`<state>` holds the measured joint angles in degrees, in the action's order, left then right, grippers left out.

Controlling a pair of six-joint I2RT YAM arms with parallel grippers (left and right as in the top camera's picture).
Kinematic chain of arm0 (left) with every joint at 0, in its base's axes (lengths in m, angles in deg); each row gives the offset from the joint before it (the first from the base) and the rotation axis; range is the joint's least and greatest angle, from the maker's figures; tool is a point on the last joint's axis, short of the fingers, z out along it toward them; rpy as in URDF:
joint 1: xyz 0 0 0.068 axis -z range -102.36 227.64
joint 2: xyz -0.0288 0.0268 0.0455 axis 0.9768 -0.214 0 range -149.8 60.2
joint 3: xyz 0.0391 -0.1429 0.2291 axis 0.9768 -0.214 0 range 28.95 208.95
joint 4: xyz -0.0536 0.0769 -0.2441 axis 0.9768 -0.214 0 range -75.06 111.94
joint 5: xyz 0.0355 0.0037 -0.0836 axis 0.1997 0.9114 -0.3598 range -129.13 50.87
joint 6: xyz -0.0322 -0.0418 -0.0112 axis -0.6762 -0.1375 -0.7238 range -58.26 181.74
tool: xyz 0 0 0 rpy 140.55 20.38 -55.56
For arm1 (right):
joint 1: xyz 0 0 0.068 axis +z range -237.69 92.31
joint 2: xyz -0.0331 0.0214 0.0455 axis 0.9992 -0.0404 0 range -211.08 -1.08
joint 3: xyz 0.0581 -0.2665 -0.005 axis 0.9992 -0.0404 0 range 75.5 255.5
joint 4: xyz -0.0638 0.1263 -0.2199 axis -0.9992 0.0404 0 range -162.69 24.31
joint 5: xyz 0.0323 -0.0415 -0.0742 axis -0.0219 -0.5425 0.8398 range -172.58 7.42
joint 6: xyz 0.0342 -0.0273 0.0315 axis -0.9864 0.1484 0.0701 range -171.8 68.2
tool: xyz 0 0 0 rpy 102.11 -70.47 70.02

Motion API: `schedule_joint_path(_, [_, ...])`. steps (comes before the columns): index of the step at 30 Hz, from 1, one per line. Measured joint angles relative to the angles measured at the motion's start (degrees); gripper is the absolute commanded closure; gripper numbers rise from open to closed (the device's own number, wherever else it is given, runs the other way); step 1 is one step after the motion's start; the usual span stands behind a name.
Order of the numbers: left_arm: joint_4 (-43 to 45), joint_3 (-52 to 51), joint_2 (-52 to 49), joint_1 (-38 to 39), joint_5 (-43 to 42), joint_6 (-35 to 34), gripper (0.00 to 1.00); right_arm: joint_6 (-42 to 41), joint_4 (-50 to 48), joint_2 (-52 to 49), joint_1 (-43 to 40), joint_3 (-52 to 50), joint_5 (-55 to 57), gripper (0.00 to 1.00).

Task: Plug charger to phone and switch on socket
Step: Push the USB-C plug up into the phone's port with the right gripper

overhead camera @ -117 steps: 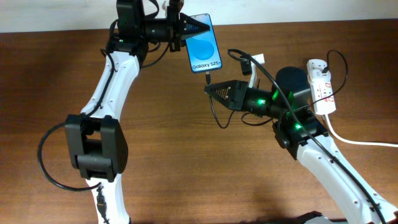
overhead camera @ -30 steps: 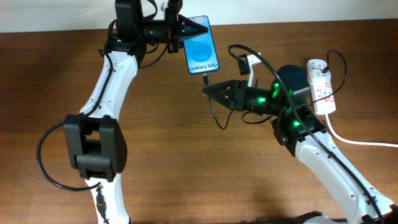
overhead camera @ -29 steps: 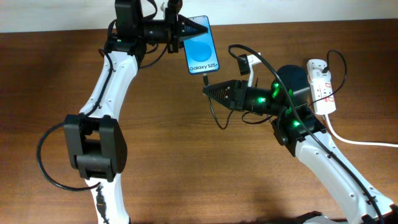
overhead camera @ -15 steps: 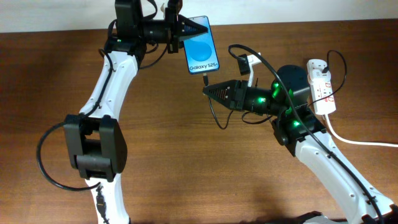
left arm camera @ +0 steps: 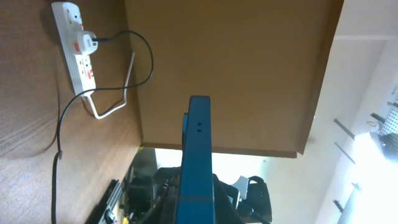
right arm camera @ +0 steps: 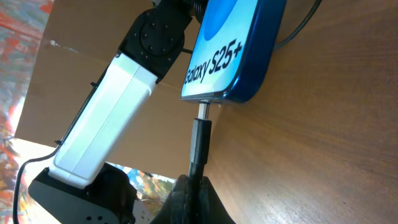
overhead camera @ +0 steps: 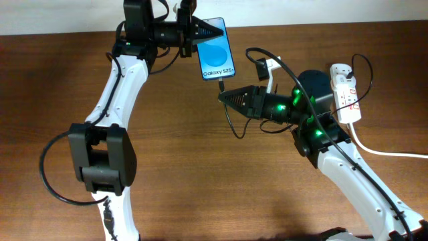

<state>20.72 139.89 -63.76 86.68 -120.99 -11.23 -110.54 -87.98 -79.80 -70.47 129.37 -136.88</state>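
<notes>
Left gripper [overhead camera: 215, 30] pinches the blue-screened phone [overhead camera: 219, 48], port end facing the table's [overhead camera: 200, 167] near edge, meeting the charger [right arm camera: 200, 142] clamped by right gripper [overhead camera: 222, 97].

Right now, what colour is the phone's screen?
Bright blue; the phone shows best in the right wrist view.

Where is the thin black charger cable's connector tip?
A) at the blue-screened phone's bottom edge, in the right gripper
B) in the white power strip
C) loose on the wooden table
A: the right wrist view shows the right gripper pinching the charger, its metal tip at the bottom edge of the phone.
</notes>
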Motion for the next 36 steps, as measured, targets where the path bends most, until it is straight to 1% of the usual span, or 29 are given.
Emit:
schedule_joint_path(5, [0.00,0.00,0.00,0.00,-0.02,0.94,1.00,0.00,0.00,0.00,0.00,0.02,0.00,0.96])
schedule_joint_path(36, [0.15,0.00,0.00,0.98,0.42,0.94,1.00,-0.02,0.13,0.00,0.00,0.00,-0.68,0.96])
